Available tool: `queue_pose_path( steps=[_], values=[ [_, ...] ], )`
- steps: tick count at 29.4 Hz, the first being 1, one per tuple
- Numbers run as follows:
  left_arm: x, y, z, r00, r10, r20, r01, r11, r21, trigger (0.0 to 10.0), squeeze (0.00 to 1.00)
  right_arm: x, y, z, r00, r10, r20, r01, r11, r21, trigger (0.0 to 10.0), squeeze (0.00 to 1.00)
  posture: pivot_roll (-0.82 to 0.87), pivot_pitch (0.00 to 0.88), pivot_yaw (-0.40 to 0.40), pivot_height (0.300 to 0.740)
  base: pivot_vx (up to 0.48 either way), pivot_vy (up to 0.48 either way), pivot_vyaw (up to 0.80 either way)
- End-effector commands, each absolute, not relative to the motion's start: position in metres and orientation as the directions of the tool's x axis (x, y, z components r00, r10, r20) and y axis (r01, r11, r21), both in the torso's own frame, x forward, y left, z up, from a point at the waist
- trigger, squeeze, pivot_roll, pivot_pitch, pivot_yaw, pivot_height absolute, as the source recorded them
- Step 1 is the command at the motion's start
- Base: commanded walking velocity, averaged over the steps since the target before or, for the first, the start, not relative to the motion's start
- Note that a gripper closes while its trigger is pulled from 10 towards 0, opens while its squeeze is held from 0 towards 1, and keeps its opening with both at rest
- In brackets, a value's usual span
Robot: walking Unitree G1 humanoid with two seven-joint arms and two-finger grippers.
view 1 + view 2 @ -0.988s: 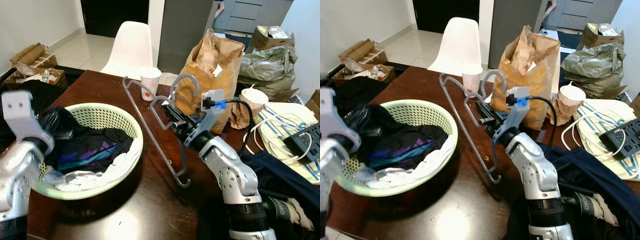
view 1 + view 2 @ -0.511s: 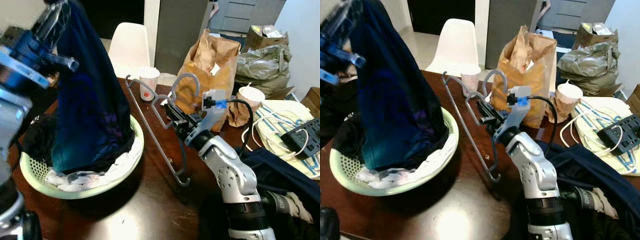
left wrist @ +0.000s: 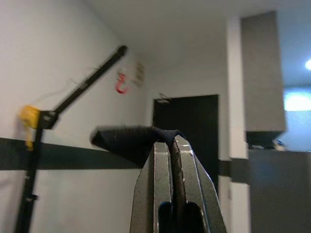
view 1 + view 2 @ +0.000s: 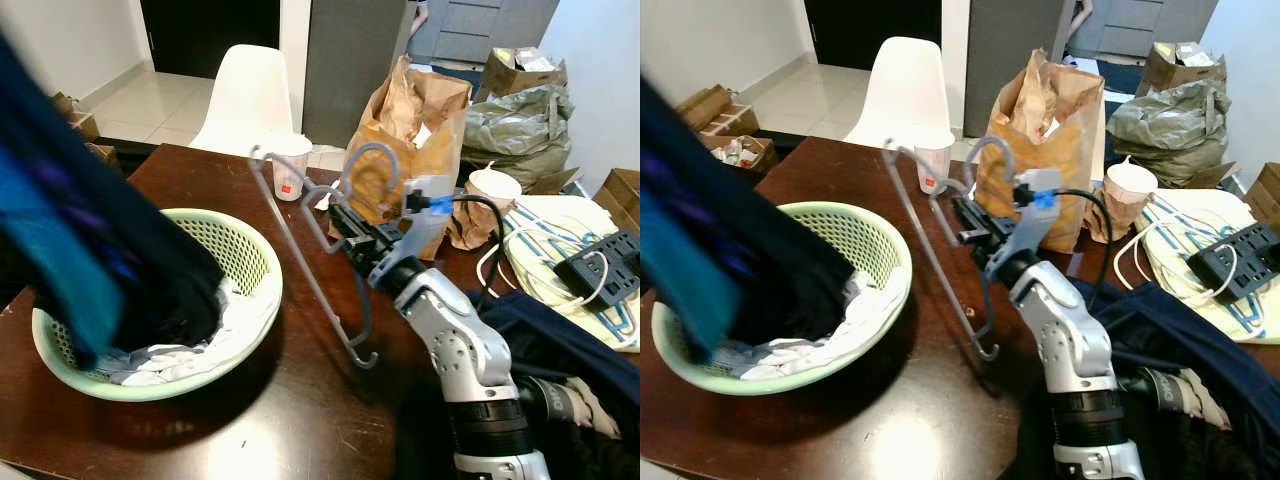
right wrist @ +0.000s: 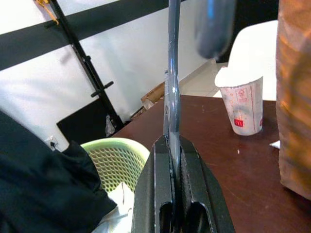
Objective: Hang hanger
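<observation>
Right gripper pinches the hanger at frame centre; left gripper apparently pinches dark cloth. Keep hanger steady.

Head cameras overlook table; wrist cameras sight along fingers.

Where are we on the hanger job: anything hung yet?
Done: the right gripper is shut on the grey hanger, held above the table. In hand: the left gripper pinches a dark garment lifted over the green basket. Left: the garment is not yet on the hanger, and nothing is hung.
</observation>
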State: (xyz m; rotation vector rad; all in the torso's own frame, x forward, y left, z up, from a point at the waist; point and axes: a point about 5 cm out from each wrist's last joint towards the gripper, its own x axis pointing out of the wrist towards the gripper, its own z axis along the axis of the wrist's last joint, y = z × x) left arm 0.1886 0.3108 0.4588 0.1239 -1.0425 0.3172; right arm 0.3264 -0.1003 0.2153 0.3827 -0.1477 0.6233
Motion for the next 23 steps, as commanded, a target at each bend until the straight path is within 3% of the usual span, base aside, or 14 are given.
queue_pose_path(
  steps=[1,2,3,7,8,10,11,13,15,18,19,22,23],
  values=[
    [0.19,0.302,0.46,0.465,0.165,0.87,-0.308,0.951,-0.016,0.0,0.0,0.327,-0.1,0.214,0.809,0.534,0.246,-0.587,0.75,0.305,10.0,0.0,-0.02,0.063,-0.046,0.74,0.0,0.0,0.0],
    [0.19,0.302,0.46,0.465,0.165,0.87,-0.308,0.951,-0.016,0.0,0.0,0.327,-0.1,0.214,0.809,0.534,0.246,-0.587,0.75,0.305,10.0,0.0,-0.02,0.063,-0.046,0.74,0.0,0.0,0.0],
    [0.21,0.277,0.443,0.56,0.038,0.828,-0.118,0.992,0.034,0.0,0.0,0.326,-0.1,0.214,0.81,0.533,0.246,-0.586,0.75,0.305,10.0,0.0,-0.02,0.063,-0.047,0.74,0.0,0.0,0.0],
    [0.21,0.277,0.443,0.56,0.038,0.828,-0.118,0.992,0.034,0.0,0.0,0.326,-0.1,0.214,0.81,0.533,0.246,-0.586,0.75,0.305,10.0,0.0,-0.02,0.063,-0.047,0.74,0.0,0.0,0.0],
    [0.232,0.236,0.412,0.639,-0.182,0.747,0.17,0.981,0.093,0.0,0.0,0.326,-0.101,0.214,0.811,0.53,0.246,-0.584,0.752,0.305,10.0,0.0,-0.03,0.067,-0.041,0.74,0.0,0.0,0.0],
    [0.232,0.236,0.412,0.639,-0.182,0.747,0.17,0.981,0.093,0.0,0.0,0.326,-0.101,0.214,0.811,0.53,0.246,-0.584,0.752,0.305,10.0,0.0,-0.03,0.067,-0.041,0.74,0.0,0.0,0.0],
    [0.244,0.196,0.374,0.672,-0.368,0.643,0.437,0.898,0.057,0.0,0.0,0.326,-0.101,0.214,0.814,0.526,0.246,-0.581,0.754,0.306,10.0,0.0,-0.02,0.071,-0.039,0.74,0.0,0.0,0.0],
    [0.244,0.196,0.374,0.672,-0.368,0.643,0.437,0.898,0.057,0.0,0.0,0.326,-0.101,0.214,0.814,0.526,0.246,-0.581,0.754,0.306,10.0,0.0,-0.02,0.071,-0.039,0.74,0.0,0.0,0.0],
    [0.245,0.14,0.299,0.66,-0.603,0.448,0.713,0.69,-0.121,0.0,0.0,0.326,-0.102,0.214,0.817,0.521,0.245,-0.576,0.756,0.31,10.0,0.0,-0.02,0.075,-0.039,0.74,0.0,0.0,0.0],
    [0.245,0.14,0.299,0.66,-0.603,0.448,0.713,0.69,-0.121,0.0,0.0,0.326,-0.102,0.214,0.817,0.521,0.245,-0.576,0.756,0.31,10.0,0.0,-0.02,0.075,-0.039,0.74,0.0,0.0,0.0],
    [0.241,0.126,0.277,0.641,-0.659,0.393,0.759,0.621,-0.195,0.0,0.0,0.326,-0.102,0.213,0.818,0.52,0.246,-0.575,0.757,0.312,10.0,0.0,-0.01,0.077,-0.038,0.74,0.0,0.0,0.0],
    [0.241,0.126,0.277,0.641,-0.659,0.393,0.759,0.621,-0.195,0.0,0.0,0.326,-0.102,0.213,0.818,0.52,0.246,-0.575,0.757,0.312,10.0,0.0,-0.01,0.077,-0.038,0.74,0.0,0.0,0.0],
    [0.239,0.115,0.26,0.634,-0.691,0.347,0.772,0.589,-0.239,0.0,0.0,0.327,-0.103,0.214,0.819,0.519,0.247,-0.574,0.757,0.313,10.0,0.0,-0.01,0.079,-0.038,0.74,0.0,0.0,0.0]
  ],
)
